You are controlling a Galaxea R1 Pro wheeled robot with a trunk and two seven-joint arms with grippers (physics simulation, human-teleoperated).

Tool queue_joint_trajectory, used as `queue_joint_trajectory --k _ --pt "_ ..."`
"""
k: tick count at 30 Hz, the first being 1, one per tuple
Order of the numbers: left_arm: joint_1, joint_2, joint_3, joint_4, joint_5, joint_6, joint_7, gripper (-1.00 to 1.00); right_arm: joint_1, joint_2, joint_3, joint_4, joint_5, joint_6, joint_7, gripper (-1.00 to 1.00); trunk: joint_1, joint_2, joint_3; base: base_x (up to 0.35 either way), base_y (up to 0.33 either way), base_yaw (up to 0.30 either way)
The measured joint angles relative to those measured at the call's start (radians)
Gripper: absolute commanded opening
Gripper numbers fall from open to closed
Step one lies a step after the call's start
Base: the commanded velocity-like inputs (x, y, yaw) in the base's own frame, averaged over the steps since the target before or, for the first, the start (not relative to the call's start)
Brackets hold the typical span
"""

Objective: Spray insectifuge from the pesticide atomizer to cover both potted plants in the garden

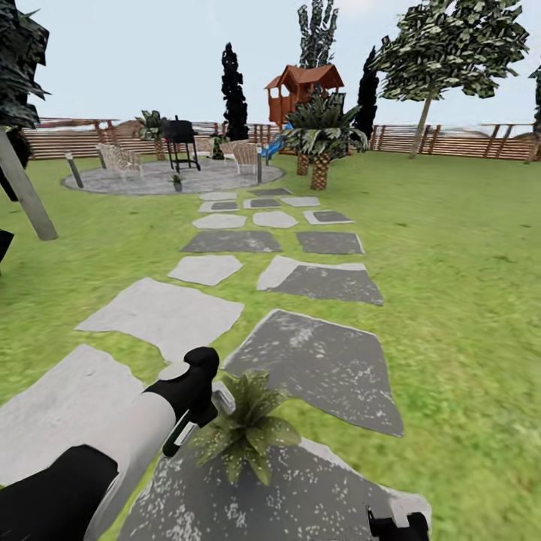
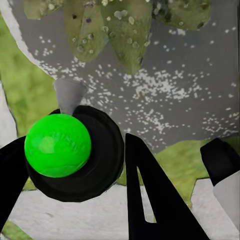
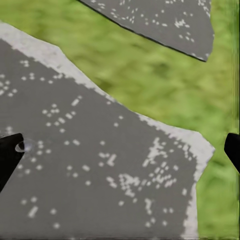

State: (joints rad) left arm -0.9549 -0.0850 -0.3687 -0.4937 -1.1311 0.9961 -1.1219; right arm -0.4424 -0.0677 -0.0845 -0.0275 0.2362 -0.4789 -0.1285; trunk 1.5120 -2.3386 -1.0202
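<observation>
L gripper (image 2: 70, 165) is gripping the atomizer (image 2: 59, 145), and I'm holding it just beside the plant (image 1: 246, 428) on a stone (image 1: 300, 488). R gripper (image 3: 120, 150) is hanging wide over stone.

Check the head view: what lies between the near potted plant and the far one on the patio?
Only stepping stones and lawn lie between the near plant and the far plant.
</observation>
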Motion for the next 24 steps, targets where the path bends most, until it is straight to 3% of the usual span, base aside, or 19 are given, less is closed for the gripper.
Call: queue_joint_trajectory --k 5,24 --pt "-0.005 0.002 0.003 -0.006 -0.003 0.001 0.000 -1.00 0.000 0.000 -0.001 0.000 0.000 0.000 0.000 1.00 0.000 0.000 0.000 0.017 0.104 -0.229" --pt "-0.005 0.005 0.005 -0.017 -0.007 0.007 0.008 -1.00 0.000 0.000 0.000 0.000 0.000 0.001 0.001 1.00 0.000 0.000 0.000 0.074 0.293 -0.005"
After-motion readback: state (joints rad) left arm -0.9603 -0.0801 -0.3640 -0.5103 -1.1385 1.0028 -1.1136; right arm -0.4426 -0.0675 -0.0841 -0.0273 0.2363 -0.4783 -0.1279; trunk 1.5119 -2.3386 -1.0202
